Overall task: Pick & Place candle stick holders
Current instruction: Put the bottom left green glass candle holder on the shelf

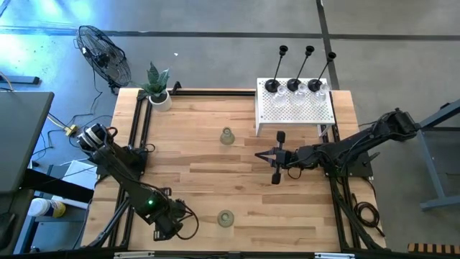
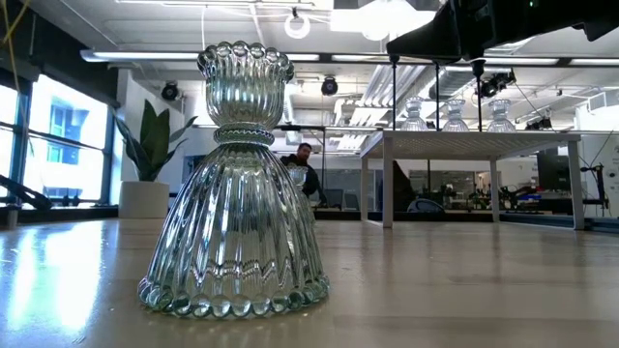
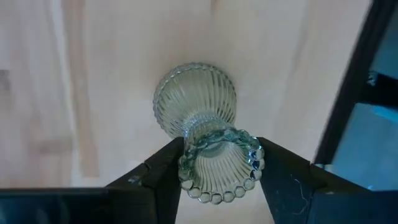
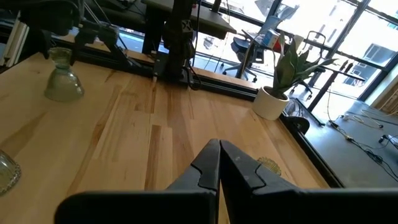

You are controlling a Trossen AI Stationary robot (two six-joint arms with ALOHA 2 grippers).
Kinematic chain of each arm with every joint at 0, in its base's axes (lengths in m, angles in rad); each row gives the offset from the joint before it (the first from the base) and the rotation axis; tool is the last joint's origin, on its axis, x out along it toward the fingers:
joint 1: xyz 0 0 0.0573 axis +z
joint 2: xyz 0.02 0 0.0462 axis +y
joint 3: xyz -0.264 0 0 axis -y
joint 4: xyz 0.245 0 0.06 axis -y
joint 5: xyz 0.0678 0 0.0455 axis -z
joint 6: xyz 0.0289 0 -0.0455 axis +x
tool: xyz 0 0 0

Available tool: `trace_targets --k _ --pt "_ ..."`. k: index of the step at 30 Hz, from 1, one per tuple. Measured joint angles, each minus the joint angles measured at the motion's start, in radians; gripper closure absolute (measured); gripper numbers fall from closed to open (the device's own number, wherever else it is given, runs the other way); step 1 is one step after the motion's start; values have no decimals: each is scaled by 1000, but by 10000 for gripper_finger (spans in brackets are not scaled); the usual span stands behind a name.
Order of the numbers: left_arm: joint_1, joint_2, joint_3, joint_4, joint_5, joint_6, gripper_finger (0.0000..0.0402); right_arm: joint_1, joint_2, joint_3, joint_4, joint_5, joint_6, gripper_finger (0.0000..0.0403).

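A pale-green ribbed glass holder (image 1: 226, 219) stands upright on its base near the table's near edge, large in the low view (image 2: 237, 184). My left gripper (image 1: 172, 223) is part open. In its wrist view its fingers (image 3: 165, 171) stand on either side of another holder's beaded cup (image 3: 221, 171). A third pale-green holder (image 1: 227, 136) stands mid-table. My right gripper (image 1: 262, 156) is shut and empty, hovering right of it. Three black stemmed holders (image 1: 293, 85) and three clear glass holders (image 2: 455, 114) stand on the white perforated box (image 1: 295, 109). My left gripper's fingers flank the holder's cup (image 3: 186, 177) from above, almost straight down. I cannot tell whether they touch it. The low view shows a different holder, which stands upright on the table.
A green plant in a white pot (image 1: 158, 90) stands at the far left corner. Black rails (image 1: 138, 137) run along the table's left and right sides. A bit of ribbed glass (image 4: 5, 171) shows at the edge of the right wrist view. A person (image 2: 303, 159) is in the room behind.
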Motion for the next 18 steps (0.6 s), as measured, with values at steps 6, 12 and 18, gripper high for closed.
trace_targets --k 6,12,18 --pt "77 -32 -1 -32 -50 114 225 0 0 0 0 0 -3 403" --pt "193 -37 -1 -31 -81 340 231 0 0 0 -2 0 -7 403" --pt "333 -37 -1 -5 -88 591 223 0 0 0 -4 0 -7 403"
